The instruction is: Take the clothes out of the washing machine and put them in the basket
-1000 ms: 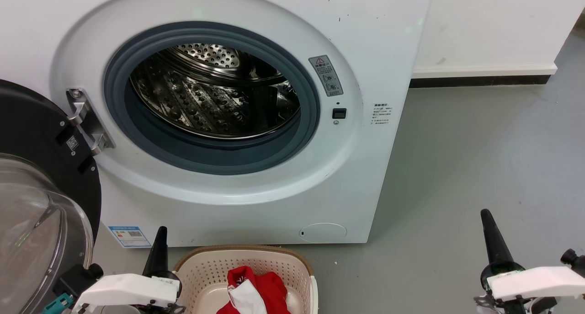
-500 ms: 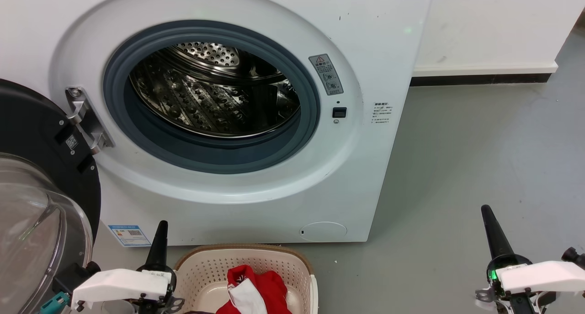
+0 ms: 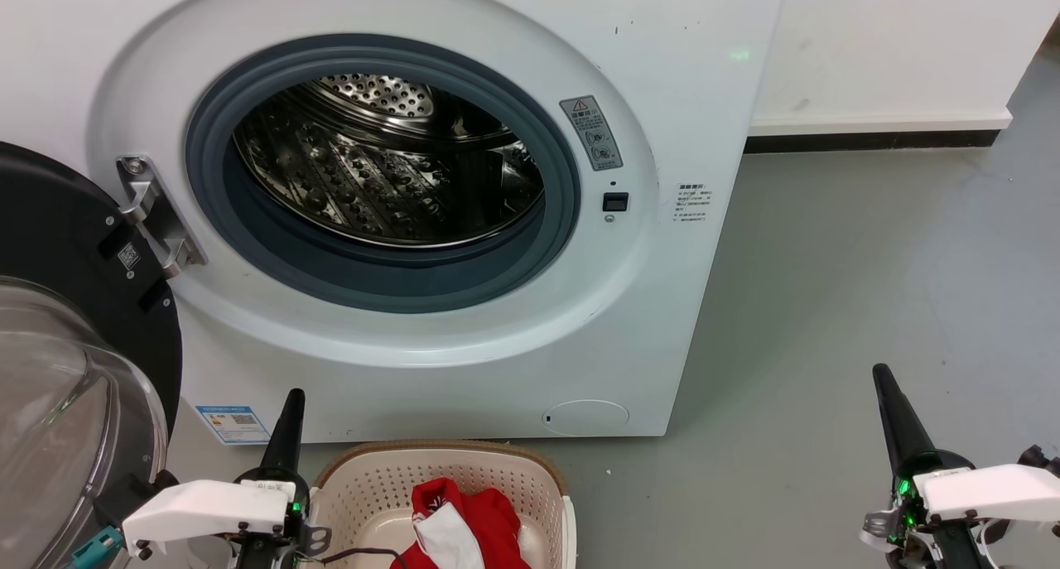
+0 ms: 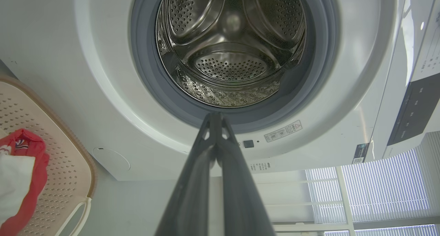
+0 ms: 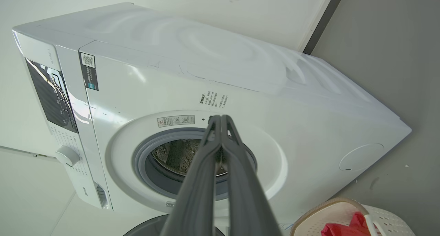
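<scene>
The white washing machine [image 3: 679, 122] stands ahead with its porthole open and its steel drum [image 3: 381, 163] bare of fabric. Red clothes [image 3: 468, 523] with white patches lie in the cream basket [image 3: 364, 490] on the floor in front of it; they also show at the edge of the left wrist view, clothes [image 4: 31, 160] in basket [image 4: 62, 167], and in the right wrist view [image 5: 343, 227]. My left gripper [image 3: 293, 397] is shut and holds nothing, just left of the basket. My right gripper [image 3: 881, 373] is shut and holds nothing, over the floor at far right.
The black-framed glass door [image 3: 66, 370] hangs open at the left, close to my left arm. Grey floor [image 3: 869, 262] stretches to the right of the machine up to a white wall [image 3: 894, 47] with a dark skirting.
Both grippers have risen slightly in the head view, staying shut. The clothes and basket have not moved.
</scene>
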